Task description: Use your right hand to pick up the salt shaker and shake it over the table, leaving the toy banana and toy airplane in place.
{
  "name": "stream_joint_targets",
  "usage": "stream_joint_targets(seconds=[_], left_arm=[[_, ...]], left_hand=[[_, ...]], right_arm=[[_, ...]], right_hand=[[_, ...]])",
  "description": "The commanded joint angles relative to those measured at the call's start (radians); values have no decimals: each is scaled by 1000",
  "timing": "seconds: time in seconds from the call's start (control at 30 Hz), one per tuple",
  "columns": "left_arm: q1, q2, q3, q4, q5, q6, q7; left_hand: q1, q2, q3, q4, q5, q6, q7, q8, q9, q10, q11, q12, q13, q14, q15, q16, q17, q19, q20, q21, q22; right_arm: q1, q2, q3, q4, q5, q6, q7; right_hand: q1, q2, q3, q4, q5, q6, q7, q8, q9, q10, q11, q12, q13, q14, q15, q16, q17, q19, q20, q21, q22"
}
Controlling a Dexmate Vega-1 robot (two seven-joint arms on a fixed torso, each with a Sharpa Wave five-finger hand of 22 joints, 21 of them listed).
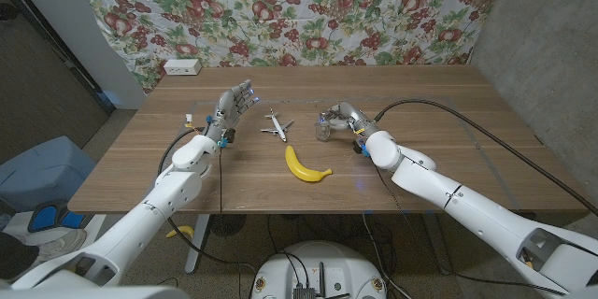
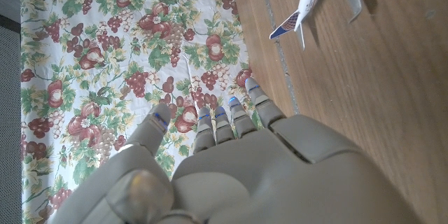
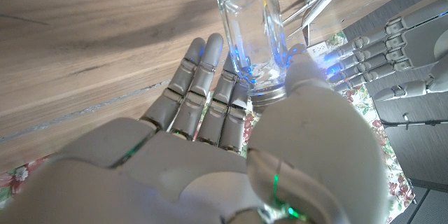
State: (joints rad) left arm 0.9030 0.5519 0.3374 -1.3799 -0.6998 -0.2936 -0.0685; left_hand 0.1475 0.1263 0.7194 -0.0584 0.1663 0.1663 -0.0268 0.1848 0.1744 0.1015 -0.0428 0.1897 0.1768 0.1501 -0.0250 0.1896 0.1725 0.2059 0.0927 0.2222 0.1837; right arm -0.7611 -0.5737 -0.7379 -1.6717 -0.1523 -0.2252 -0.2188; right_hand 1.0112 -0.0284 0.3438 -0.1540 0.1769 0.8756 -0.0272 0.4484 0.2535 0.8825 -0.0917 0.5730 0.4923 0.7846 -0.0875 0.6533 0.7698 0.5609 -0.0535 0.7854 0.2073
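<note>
The right hand (image 1: 344,118) reaches in over the wooden counter (image 1: 439,149) and has its fingers (image 3: 203,84) and thumb around the salt shaker (image 1: 323,128), a clear glass shaker with a metal cap. In the right wrist view the shaker (image 3: 255,28) sits between the thumb and the fingers, cap end toward the palm, so the hand is gripping it; whether its base touches the counter or is lifted clear cannot be told. The shaker is at the middle of the counter, just to the right of the toy airplane (image 1: 276,127). The airplane lies on the wood between the two hands, white with dark tail markings, and it also shows in the left wrist view (image 2: 315,0). The toy banana (image 1: 305,167) lies nearer the robot, curved and yellow, apart from both the airplane and the shaker. The left hand (image 1: 231,107) is raised by the airplane's left side, holding nothing, fingers (image 2: 231,122) straight and slightly apart. Behind the counter hangs a floral cloth (image 1: 308,9), and a small white box (image 1: 181,67) sits at the far left corner
</note>
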Motion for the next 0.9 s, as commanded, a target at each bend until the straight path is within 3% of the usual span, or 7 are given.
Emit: stream_joint_targets(seconds=[0.03,0.17,0.23,0.33,0.43,0.53,0.9], left_arm=[[6,-1,2,-11,6,-2,9],[6,-1,3,-14,7,-1,10],[6,-1,3,-14,7,-1,11],[7,-1,4,-16,8,0,11],[7,-1,4,-17,7,0,11],[7,-1,5,-18,8,0,10],[9,1,5,-22,6,1,9]], left_hand=[[-11,30,7,-3,5,4,-3,1,6,8,-4,6,4,14,-1,-4,2,10,-3,2,3],[-12,30,8,-3,5,4,-3,1,6,9,-5,6,4,14,-1,-4,2,11,-2,2,3],[-13,30,8,-3,5,4,-3,1,6,9,-4,6,4,14,-1,-4,2,11,-2,2,3],[-13,30,9,-3,5,5,-4,1,6,10,-6,6,4,14,-1,-5,2,11,-2,2,3],[-14,30,10,-3,5,4,-4,1,6,10,-4,6,4,14,-2,-5,2,12,-2,2,3],[-14,30,10,-3,5,4,-4,1,6,10,-5,6,4,13,-1,-6,2,11,-1,1,3],[-15,30,13,-5,5,4,-3,0,6,9,-2,5,4,14,-1,-6,1,11,-2,1,3]], right_arm=[[-36,4,27,-9,-8,16,-86],[-50,6,38,-9,-13,30,-119],[-55,6,44,-15,-10,27,-125],[-62,6,53,-13,-7,41,-137],[-68,5,61,-12,-1,54,-146],[-72,2,69,-18,9,56,-141],[-97,10,93,-28,-4,51,-207]], right_hand=[[164,180,-4,11,7,47,-56,12,59,91,-101,10,219,20,-135,10,14,15,-19,20,7],[148,183,-14,22,9,49,-68,15,59,88,-106,15,237,58,-133,28,37,24,-31,44,13],[152,184,-17,18,13,45,-73,17,60,85,-112,20,258,120,-137,59,70,33,-40,72,19],[153,183,-16,16,15,44,-69,19,62,84,-104,23,267,123,-133,53,78,42,-52,87,21],[150,186,-9,18,18,34,-56,26,75,79,-93,19,274,124,-133,33,84,58,-89,110,16],[152,190,-1,18,20,21,-47,29,85,72,-88,9,270,136,-134,20,86,68,-106,124,9],[152,193,11,19,21,16,-37,42,104,70,-84,13,292,153,-132,-2,94,31,-98,131,-2]])
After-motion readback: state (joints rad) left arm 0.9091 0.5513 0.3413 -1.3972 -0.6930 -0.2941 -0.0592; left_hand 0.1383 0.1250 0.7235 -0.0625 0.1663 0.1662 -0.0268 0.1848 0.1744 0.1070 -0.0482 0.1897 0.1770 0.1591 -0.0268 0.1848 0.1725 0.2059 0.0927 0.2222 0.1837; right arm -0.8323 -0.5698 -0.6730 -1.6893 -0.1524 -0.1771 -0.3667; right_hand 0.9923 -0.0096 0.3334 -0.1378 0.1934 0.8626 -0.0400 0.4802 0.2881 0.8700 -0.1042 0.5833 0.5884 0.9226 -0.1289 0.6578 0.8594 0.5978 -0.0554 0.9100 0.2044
